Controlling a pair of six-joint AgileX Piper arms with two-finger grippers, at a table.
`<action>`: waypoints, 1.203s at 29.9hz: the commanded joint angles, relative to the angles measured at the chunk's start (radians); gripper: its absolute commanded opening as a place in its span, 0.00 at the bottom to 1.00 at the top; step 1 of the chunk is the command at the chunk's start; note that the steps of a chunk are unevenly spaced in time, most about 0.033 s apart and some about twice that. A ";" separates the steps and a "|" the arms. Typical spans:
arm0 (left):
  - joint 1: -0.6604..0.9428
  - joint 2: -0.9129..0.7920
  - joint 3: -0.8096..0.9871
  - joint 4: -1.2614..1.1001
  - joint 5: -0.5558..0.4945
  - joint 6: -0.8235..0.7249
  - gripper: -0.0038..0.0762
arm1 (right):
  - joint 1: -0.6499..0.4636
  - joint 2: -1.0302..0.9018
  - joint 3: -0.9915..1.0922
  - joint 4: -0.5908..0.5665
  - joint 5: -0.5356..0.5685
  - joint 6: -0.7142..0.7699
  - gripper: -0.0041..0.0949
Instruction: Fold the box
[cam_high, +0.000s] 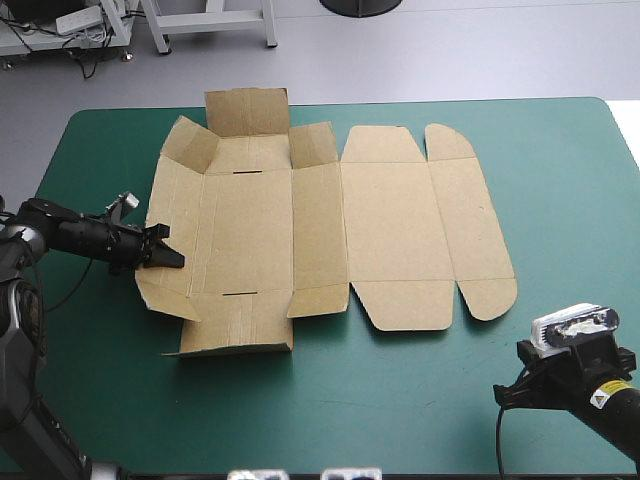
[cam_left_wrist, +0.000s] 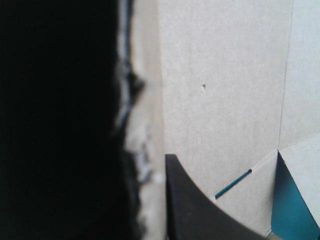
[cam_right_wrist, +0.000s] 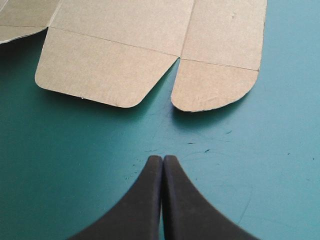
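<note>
The brown box (cam_high: 300, 230) lies opened out across the middle of the teal-green desk (cam_high: 400, 400), its tray end toward the desk's left edge and its lid panel (cam_high: 385, 225) and rounded flap (cam_high: 470, 230) flat toward the right. The left pincer (cam_high: 165, 256) comes in low from the left at the box's left wall (cam_high: 178, 195). In its wrist view the board's ragged edge runs up between the two black fingers, so it reads as clamped on that wall, probably to hinge it upright along its crease. The far flap (cam_high: 247, 112) tilts up and the corner tabs are lifted a little, but nothing is tucked, so the folding looks barely begun. The right pincer (cam_right_wrist: 162, 161) hangs over bare cover near the desk's front right corner, fingers pressed together on nothing, just short of the lid's near flaps (cam_right_wrist: 100, 75). It is likely parked clear so the sheet can pivot freely, yet near enough to pin the lid should the left pull drag the board sideways.
</note>
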 joint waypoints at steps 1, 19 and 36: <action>-0.006 -0.087 -0.022 -0.120 0.086 0.086 0.04 | 0.004 0.010 -0.027 0.014 -0.056 -0.011 0.03; -0.258 -0.374 -0.580 0.311 0.077 0.065 0.04 | 0.004 0.010 -0.052 0.151 -0.087 -0.057 0.03; -0.867 -0.374 -0.634 1.109 -0.008 0.046 0.04 | 0.004 0.047 -0.306 0.203 -0.261 -0.122 0.03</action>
